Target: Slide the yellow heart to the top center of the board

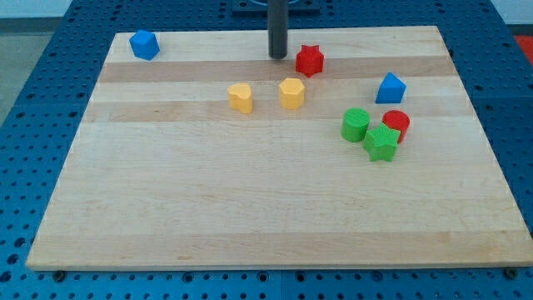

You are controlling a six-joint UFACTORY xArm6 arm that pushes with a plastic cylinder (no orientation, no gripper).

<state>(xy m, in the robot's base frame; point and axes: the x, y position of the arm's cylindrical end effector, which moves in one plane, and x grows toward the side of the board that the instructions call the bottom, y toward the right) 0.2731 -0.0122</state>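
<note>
The work surface is a pale wooden board [250, 200] with lengthwise grain bands, resting on a blue perforated base plate [42, 100] that shows on all sides.

Far left, near the board's top-left corner: a blue block [144, 44], faceted, exact shape unclear.

Left of centre: the yellow heart [241, 97], in the upper half of the board, below the top-centre zone. Just beside it to the view's right, apart from it, sits a second yellow block [291, 92], roughly hexagonal.

Top centre: my tip [277, 56] rests on the board, above both yellow blocks and touching neither. I have no pincer fitted; the arm ends in a plain dark rod.

Just right of the tip: a red star-like block [310, 60].

Right side: a blue triangular block [390, 87]. Below it, a cluster of a green cylinder [356, 124], a green star-like block [381, 142] and a red cylinder [396, 124], packed close together.
</note>
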